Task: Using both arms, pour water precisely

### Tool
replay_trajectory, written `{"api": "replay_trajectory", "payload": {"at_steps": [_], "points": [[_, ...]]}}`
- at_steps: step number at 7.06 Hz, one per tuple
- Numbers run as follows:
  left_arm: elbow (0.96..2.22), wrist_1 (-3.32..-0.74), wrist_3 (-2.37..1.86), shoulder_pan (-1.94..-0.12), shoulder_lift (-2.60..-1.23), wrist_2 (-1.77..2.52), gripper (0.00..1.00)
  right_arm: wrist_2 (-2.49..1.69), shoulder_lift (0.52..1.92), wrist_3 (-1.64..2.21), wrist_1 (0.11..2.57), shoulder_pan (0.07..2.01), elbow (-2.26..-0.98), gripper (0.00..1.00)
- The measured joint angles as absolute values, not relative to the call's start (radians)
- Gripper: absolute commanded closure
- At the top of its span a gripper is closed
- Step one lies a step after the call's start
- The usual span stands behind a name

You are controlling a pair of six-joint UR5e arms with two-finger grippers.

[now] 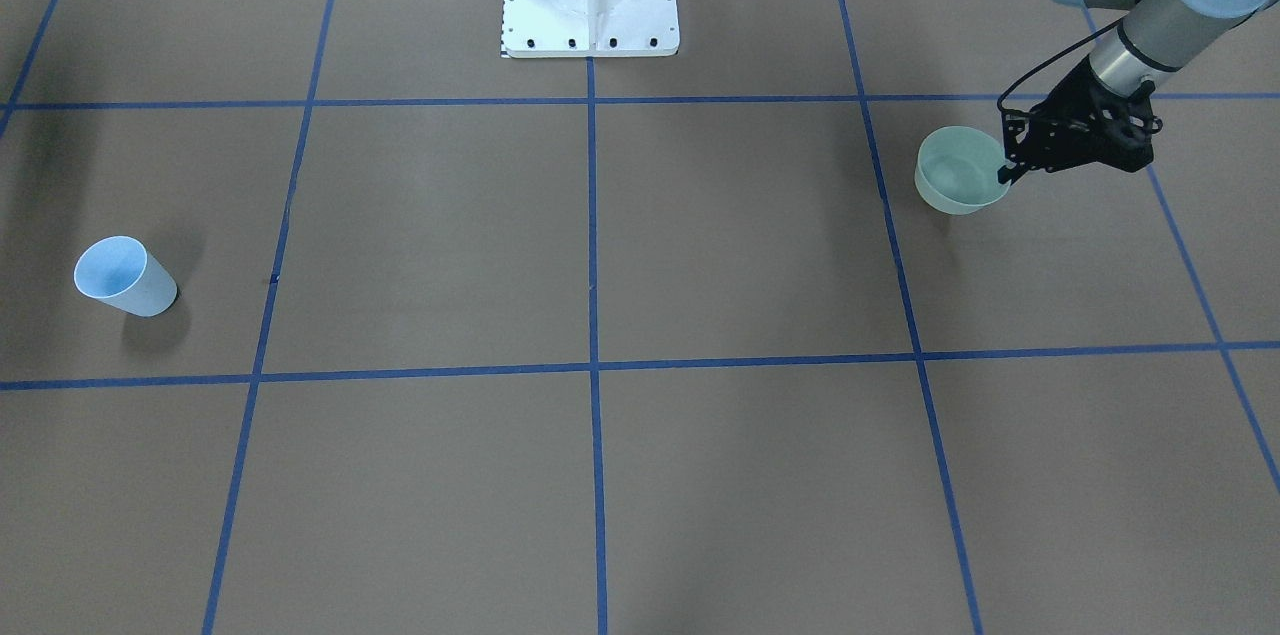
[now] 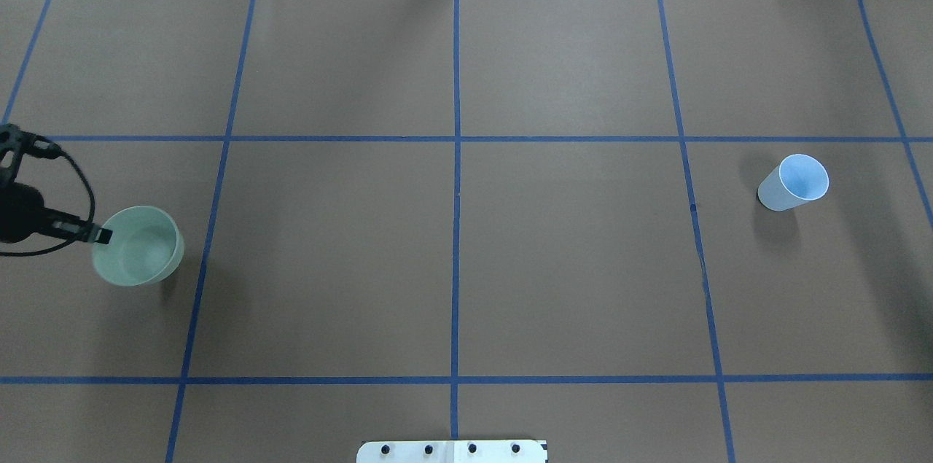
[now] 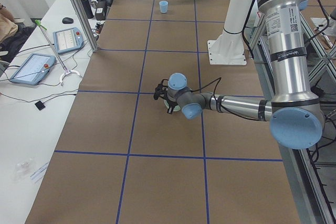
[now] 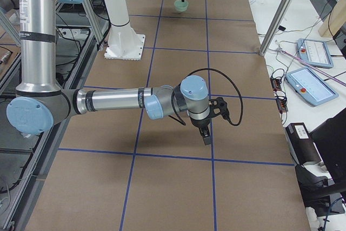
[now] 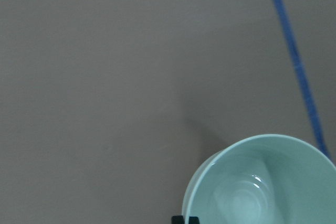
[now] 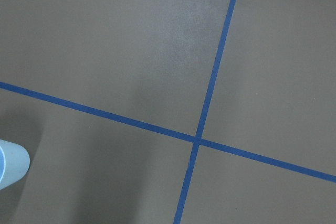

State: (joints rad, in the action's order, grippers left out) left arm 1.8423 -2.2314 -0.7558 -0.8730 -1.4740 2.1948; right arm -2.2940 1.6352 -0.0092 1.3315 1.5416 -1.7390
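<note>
Left gripper [image 1: 1006, 174] is clamped on the rim of the green bowl [image 1: 958, 173], whose body lies just ahead of it, likely on its way to being set down. Well apart across the bench [image 1: 450, 245], the blue cup [image 1: 125, 277] stands upright, presumably to receive water. Right gripper [image 4: 207, 138] hangs near that cup; open or closed, I cannot tell.

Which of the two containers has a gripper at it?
The pale green bowl: the left gripper is at its rim. The light blue cup stands alone.
</note>
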Motion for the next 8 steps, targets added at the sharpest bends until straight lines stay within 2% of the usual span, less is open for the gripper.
{"api": "replay_trajectory", "payload": {"at_steps": [1,3,5,7,8], "points": [[1.849,-2.113,-0.79,-0.871,-1.594,2.199,1.0,-2.294,1.635,-0.009,1.332,1.542,-1.739,0.0],[1.782,-1.93,-0.888,-0.826,-1.874,2.191,1.0,-2.294,1.635,-0.009,1.331,1.542,-1.738,0.0],[1.598,-1.891,-0.992,-0.727,-2.142,2.119,1.0,-2.294,1.635,-0.008,1.332,1.542,-1.737,0.0],[1.437,-1.893,-1.06,-0.647,-2.318,2.045,1.0,-2.294,1.633,-0.008,1.333,1.542,-1.733,0.0],[1.409,-1.894,-1.069,-0.629,-2.346,2.03,0.83,-2.294,1.633,-0.008,1.333,1.542,-1.731,0.0]]}}
